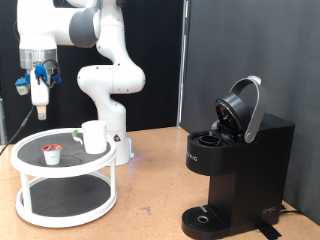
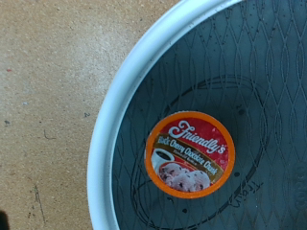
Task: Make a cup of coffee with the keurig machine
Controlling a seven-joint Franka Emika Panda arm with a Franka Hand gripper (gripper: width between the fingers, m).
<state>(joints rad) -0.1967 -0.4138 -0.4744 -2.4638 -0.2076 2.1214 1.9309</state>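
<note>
The keurig machine (image 1: 235,165) stands at the exterior view's right, black, with its rounded lid raised open. The cup (image 1: 95,137), a small white mug, sits on the top tier of a white round stand (image 1: 30,165) at the left. A small coffee pod (image 1: 50,154) with a red-orange lid rests on the same tier, left of the cup. My gripper (image 1: 40,108) hangs in the air well above the pod, and its fingers are wide open. In the wrist view the pod (image 2: 190,153) lies on the stand's dark mesh; my gripper is not seen there.
The stand has a second tier below. Its white rim (image 2: 115,125) curves through the wrist view, with wooden tabletop (image 2: 48,86) beyond it. The robot's white base (image 1: 110,90) rises just behind the stand. A black backdrop stands behind the machine.
</note>
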